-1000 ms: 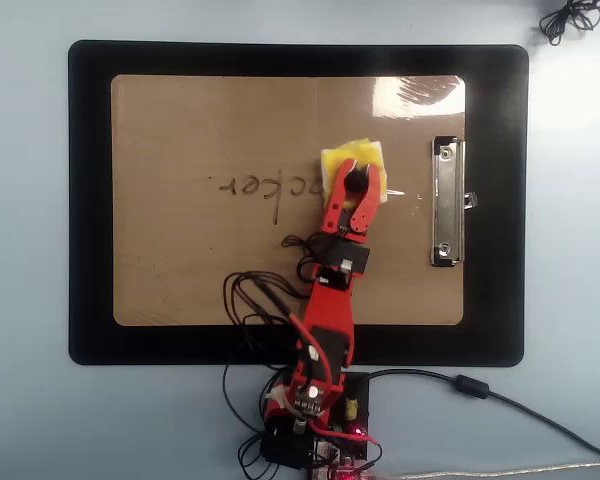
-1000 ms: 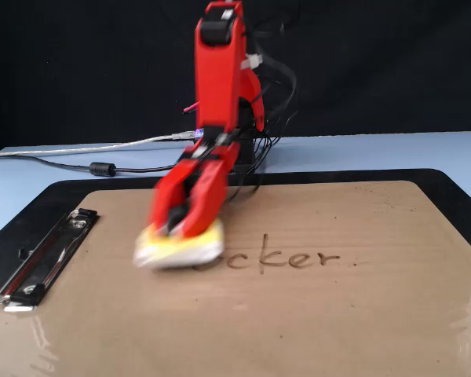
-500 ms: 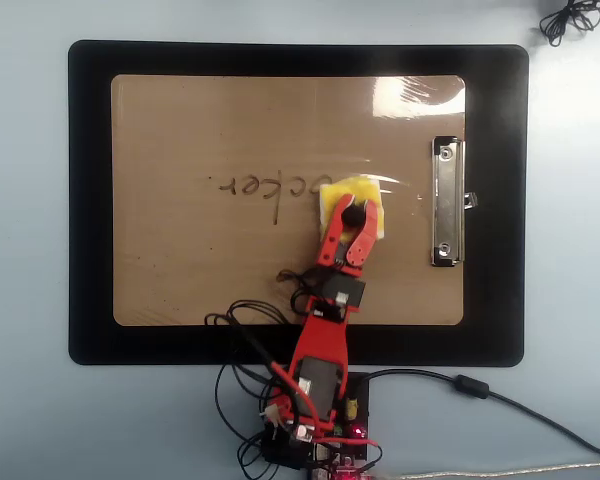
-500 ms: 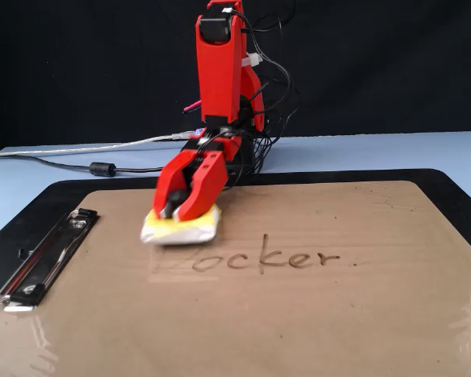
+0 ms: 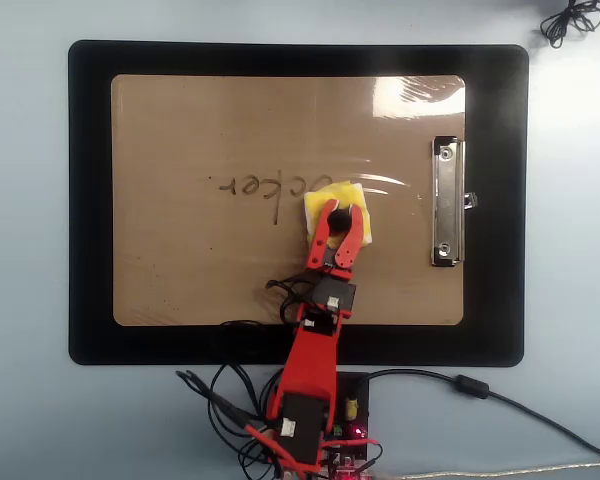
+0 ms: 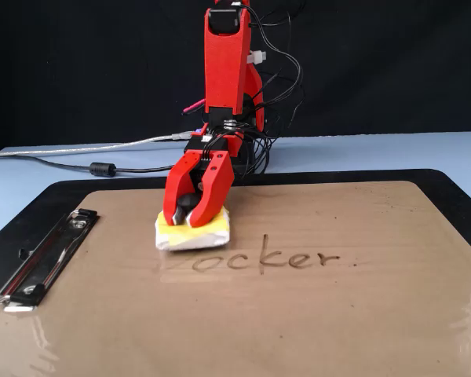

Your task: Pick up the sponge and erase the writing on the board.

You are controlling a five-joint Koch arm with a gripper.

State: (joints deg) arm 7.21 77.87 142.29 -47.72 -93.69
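Brown board [image 5: 210, 270] on a black mat [image 5: 90, 200] carries the writing [image 5: 265, 186]; beside its first letter, the red hand [image 5: 336, 213] clamps the sponge [image 5: 352, 192] flat. Firm downward pressure along the word should wipe it cleanly.

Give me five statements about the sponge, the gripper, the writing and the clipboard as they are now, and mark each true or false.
1. The red gripper is closed on the small yellow square sponge. True.
2. The sponge lies on the black mat, off the brown clipboard. False: it rests on the clipboard.
3. In the overhead view, the silver metal clip is to the right of the sponge. True.
4. The thin dark handwritten word has been wiped away entirely. False: most letters remain.
5. The sponge covers the clip. False: they are apart.
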